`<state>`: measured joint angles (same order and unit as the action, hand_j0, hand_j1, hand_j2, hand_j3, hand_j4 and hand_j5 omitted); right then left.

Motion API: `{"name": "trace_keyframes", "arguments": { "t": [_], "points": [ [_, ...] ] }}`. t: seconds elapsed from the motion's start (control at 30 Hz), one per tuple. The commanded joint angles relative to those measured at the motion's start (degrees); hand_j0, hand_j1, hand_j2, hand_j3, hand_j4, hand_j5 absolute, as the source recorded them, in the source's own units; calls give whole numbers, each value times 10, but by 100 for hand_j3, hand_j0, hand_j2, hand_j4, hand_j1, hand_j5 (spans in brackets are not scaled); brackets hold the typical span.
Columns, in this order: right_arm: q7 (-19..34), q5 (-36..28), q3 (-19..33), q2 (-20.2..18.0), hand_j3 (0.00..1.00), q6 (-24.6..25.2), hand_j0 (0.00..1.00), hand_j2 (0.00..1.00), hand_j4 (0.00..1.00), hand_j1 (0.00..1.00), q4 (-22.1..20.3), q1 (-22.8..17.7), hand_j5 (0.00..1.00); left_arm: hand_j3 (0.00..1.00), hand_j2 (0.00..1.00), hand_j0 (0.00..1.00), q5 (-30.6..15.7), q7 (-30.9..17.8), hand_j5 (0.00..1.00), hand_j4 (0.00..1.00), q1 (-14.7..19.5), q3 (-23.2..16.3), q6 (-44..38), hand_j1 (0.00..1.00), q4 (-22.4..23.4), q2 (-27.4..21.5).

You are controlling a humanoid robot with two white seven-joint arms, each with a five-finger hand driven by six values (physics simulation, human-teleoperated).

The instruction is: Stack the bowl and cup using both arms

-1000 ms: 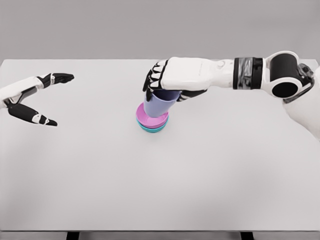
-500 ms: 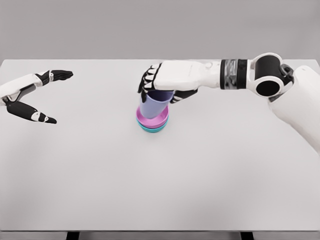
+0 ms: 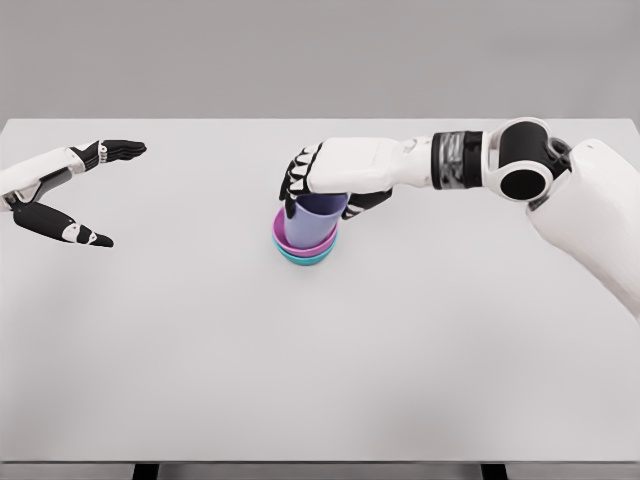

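Head view: my right hand [image 3: 322, 190] closes from above around the lilac cup [image 3: 312, 218], seated in the pink bowl [image 3: 303, 244] stacked on a teal bowl [image 3: 305, 258] mid-bench [image 3: 320, 380], while my left hand [image 3: 70, 195] hovers spread and empty at far left.

Matt white table [image 3: 300, 360], smooth plastic-looking cup [image 3: 312, 222], bowls [image 3: 305, 250], glossy hand [image 3: 325, 180]

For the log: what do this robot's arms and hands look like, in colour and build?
Both arms have smooth white shells. The right arm shows a black round joint cap at the elbow and a grey-and-black banded wrist section. The right hand has a white back with black finger segments; the left hand has black fingers with white accents. No cables show.
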<state>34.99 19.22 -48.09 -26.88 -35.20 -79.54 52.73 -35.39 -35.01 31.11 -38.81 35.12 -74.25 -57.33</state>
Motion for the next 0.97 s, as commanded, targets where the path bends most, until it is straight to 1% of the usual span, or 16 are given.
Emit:
{"name": "trace_keyframes", "arguments": {
  "t": [0.0,0.07,0.1,0.13,0.27,0.4,0.47,0.5,0.53,0.6,0.63,0.67,0.7,0.73,0.83,0.93],
  "points": [
    [0,-3,0,0,62,2,62,62,62,62,1,0,62,100,100,100,-5,0,100,100,0,1,-1,100,0,-1],
    [0,5,0,2,66,2,66,66,66,66,-1,0,66,100,100,100,-5,0,100,100,0,1,-1,100,0,-1],
    [0,5,0,2,74,2,74,74,74,74,-3,0,74,100,100,100,-5,0,100,100,0,1,-1,100,-1,-1],
    [0,10,-1,2,99,2,99,99,99,99,-4,0,99,100,100,100,-5,0,100,100,0,1,-1,100,-1,-1],
    [0,14,0,2,100,2,100,100,100,100,-9,1,100,100,100,100,-5,0,100,100,-1,1,-1,100,0,-1],
    [0,10,16,-8,100,2,100,100,100,100,-62,2,100,100,100,100,-5,0,100,100,-1,1,-1,100,0,-1],
    [0,6,98,-15,100,2,100,100,100,100,-84,0,100,100,100,100,-5,0,100,100,0,1,-1,100,0,-1],
    [0,2,128,-23,100,2,100,100,100,100,-93,-2,100,100,100,100,-5,0,100,100,0,1,-1,100,0,-1],
    [0,-31,165,-48,100,2,100,100,100,100,-99,-6,100,100,100,100,-5,0,100,100,0,1,-1,100,0,-1],
    [0,-63,196,-115,100,2,100,100,100,100,-95,-34,100,100,100,100,-5,0,100,100,-1,1,-1,100,0,0],
    [0,-63,214,-153,100,2,100,100,100,100,-91,-74,100,100,100,100,-5,0,100,100,0,1,-1,100,0,1],
    [0,-63,226,-171,100,2,100,100,100,100,-87,-96,100,100,100,100,-5,0,100,100,0,1,-1,100,0,0],
    [0,-63,258,-213,100,2,100,100,100,100,-70,-146,100,100,100,100,-5,0,100,100,-1,1,-1,100,0,1],
    [0,-66,278,-237,100,2,100,100,100,100,-55,-171,100,100,100,100,-5,0,100,100,-1,1,-1,100,0,1],
    [0,-67,281,-270,100,2,100,100,100,100,-53,-200,100,100,100,100,-5,0,100,100,-1,1,-1,100,0,1],
    [0,-67,281,-270,100,2,100,100,100,100,-55,-211,100,100,100,100,-5,0,100,100,-1,1,-1,100,1,1]
  ]
}}
